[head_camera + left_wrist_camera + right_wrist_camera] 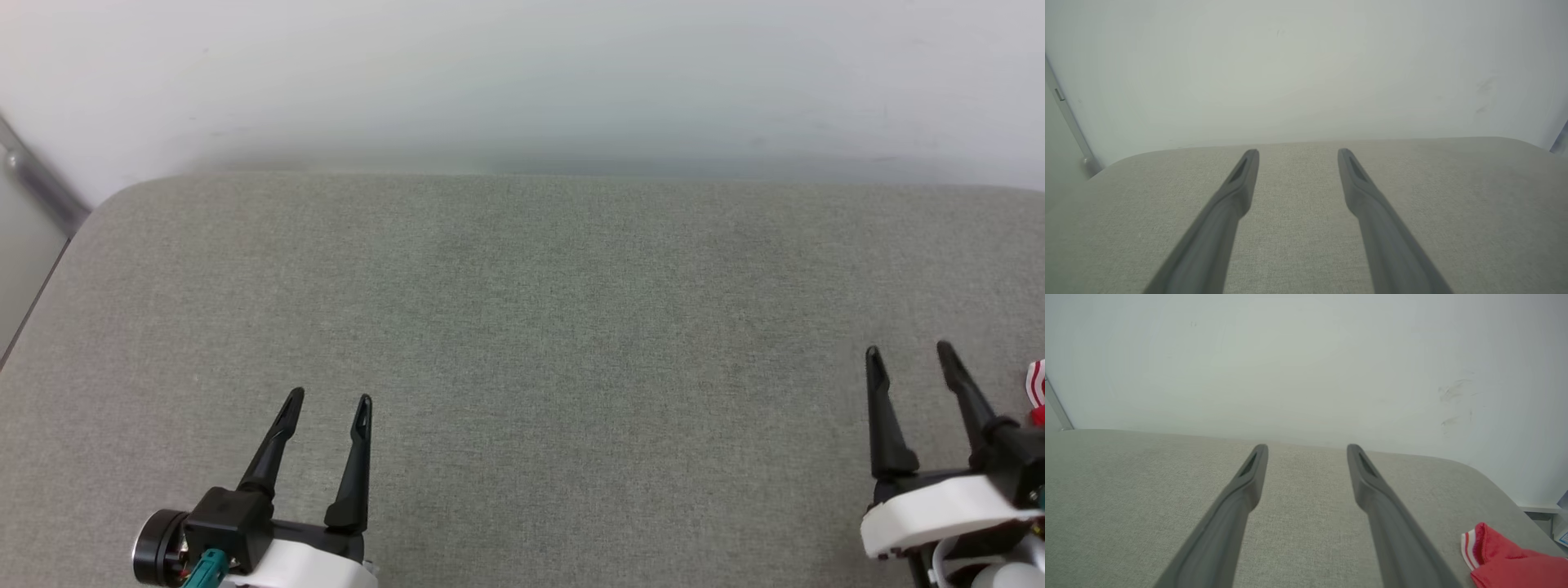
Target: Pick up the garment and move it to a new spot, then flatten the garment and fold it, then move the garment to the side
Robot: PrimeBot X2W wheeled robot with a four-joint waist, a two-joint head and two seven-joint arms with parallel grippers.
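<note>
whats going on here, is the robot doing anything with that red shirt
Nothing is being handled right now. The left gripper and the right gripper are both open and empty, hovering over the grey pad. The shirt lies on the pad's right end, just to the right of the right gripper and not touching it. Just a red corner with striped trim shows, so I cannot tell whether it is folded.

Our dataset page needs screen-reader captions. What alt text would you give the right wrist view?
The right gripper is wide open and empty over a grey fabric surface. A bunched corner of the red garment, with red-white striped trim, lies on the surface at the lower right. A pale wall stands behind.
</note>
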